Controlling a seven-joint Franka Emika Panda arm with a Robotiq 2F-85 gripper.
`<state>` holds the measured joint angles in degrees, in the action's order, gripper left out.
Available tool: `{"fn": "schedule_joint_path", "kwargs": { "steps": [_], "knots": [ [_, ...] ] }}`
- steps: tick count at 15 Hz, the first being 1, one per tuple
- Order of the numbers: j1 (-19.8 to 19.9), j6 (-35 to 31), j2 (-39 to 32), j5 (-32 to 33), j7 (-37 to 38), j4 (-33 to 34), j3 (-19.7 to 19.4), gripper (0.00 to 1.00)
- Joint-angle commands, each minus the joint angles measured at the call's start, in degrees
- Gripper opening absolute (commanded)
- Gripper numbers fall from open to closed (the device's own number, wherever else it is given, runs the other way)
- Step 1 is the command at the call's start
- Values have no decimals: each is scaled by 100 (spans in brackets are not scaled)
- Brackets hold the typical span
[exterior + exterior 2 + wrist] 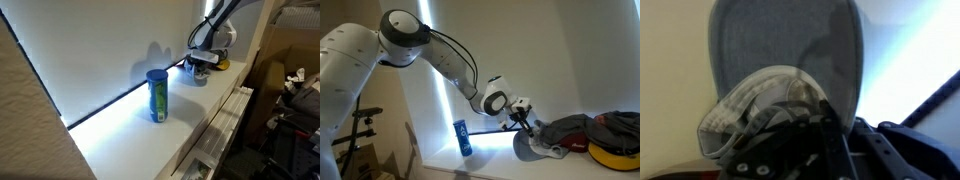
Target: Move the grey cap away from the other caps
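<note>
Currently, the white arm [430,50] is stretching along the white counter [120,140] toward the other caps [590,130], heaped at its end. The grey cap [790,50] is lying just beside that heap, with the blue canister [157,95] standing well apart, and the gripper [527,124] is pinching the cap's rim, jaws closed on it.

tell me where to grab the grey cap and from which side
Grip the grey cap at the crown's open rim, where the paler lining shows: a thin fabric edge the pincer can pinch. Come from the blue canister side, since the other caps crowd its far side.
</note>
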<state>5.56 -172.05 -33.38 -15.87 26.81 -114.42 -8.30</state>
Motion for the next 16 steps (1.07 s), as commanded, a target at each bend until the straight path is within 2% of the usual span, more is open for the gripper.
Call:
{"fn": "schedule_joint_path", "kwargs": {
  "steps": [1, 3, 5, 9, 10, 11, 13, 16],
  "knots": [
    [517, -198, 1193, -619, -818, -787, 1196, 2],
    [970, -358, 1721, -953, -1371, -1065, 2046, 2],
    [1499, -609, 2117, -1583, -2182, -1252, 2962, 2],
    [2476, -1103, 2638, -3222, -4000, -1260, 4774, 2],
    [2748, -1318, 2518, -3795, -3961, -995, 5222, 2],
    [3031, -1384, 2636, -4329, -3944, -1066, 5585, 2],
    [3440, -1455, 2602, -5329, -4281, -782, 6081, 2],
    [3943, -1337, 2574, -6696, -4834, -385, 6376, 2]
  ]
}}
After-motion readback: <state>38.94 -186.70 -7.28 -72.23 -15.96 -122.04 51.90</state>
